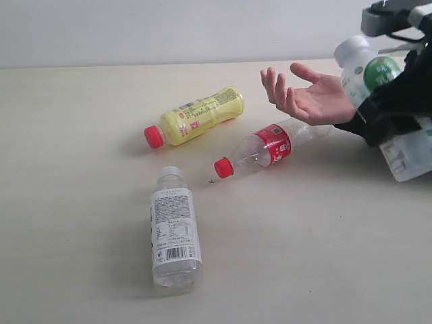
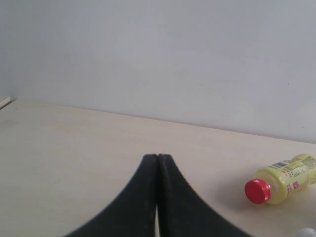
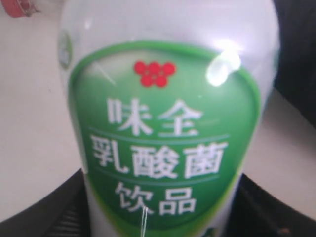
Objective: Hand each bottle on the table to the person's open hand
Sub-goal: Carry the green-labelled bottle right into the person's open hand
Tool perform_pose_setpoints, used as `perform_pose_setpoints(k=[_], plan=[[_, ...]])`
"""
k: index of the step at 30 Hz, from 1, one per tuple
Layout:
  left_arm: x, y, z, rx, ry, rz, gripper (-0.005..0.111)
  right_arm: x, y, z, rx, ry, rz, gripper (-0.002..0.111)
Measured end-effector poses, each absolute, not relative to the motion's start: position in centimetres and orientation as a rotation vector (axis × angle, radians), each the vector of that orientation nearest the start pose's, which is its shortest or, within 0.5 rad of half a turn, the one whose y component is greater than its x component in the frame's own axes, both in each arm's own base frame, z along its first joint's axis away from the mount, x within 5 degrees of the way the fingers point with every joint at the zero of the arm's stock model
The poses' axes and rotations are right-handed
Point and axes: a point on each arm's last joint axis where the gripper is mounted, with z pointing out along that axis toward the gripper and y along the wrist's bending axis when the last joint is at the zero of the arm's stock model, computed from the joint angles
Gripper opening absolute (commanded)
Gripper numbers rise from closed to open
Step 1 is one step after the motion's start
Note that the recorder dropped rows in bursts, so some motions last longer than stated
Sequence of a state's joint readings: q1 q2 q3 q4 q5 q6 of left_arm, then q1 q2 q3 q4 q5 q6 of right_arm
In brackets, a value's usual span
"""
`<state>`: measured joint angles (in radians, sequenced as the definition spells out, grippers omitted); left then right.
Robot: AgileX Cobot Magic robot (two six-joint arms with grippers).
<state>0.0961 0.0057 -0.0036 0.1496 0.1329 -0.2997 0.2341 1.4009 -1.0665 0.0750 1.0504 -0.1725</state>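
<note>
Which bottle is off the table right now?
The white-capped bottle with the green label, gripped by the right gripper near the open hand. The yellow bottle, red-labelled bottle and white-labelled bottle lie on the table.

RIGHT ARM GRIPS, LEFT ARM IDLE: The right gripper (image 1: 397, 104) sits at the right edge of the exterior frame. Its black jaws are clamped across the middle of a green-labelled bottle (image 1: 368, 67), which is held tilted with the cap toward the upper left. A grey section of the right arm (image 1: 388, 17) shows in the upper right corner above it. The left gripper (image 2: 157, 158) is seen only in its own wrist view, at bottom centre, with its dark jaws pressed flat together.
</note>
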Motion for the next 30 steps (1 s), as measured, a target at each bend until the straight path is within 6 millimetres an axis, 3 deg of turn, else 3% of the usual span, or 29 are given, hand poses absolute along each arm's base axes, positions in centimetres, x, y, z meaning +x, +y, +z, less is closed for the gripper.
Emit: perform_pose_setpoints(k=[5, 10, 20, 30], plan=[[5.6, 0.7, 20.2, -0.215, 1.603, -0.027, 0.0, 27.6, 6.3, 30.0, -0.503, 2.834, 0.109, 0.0], [5.6, 0.7, 20.2, -0.215, 1.603, -0.027, 0.0, 30.1, 6.9, 30.4, -0.494, 2.876, 0.158, 0.0], [5.6, 0.7, 20.2, -0.215, 1.603, -0.027, 0.0, 34.5, 8.6, 28.4, -0.448, 2.924, 0.293, 0.0], [5.6, 0.7, 20.2, -0.215, 1.603, -0.027, 0.0, 36.6, 9.2, 25.7, -0.42, 2.988, 0.342, 0.0]])
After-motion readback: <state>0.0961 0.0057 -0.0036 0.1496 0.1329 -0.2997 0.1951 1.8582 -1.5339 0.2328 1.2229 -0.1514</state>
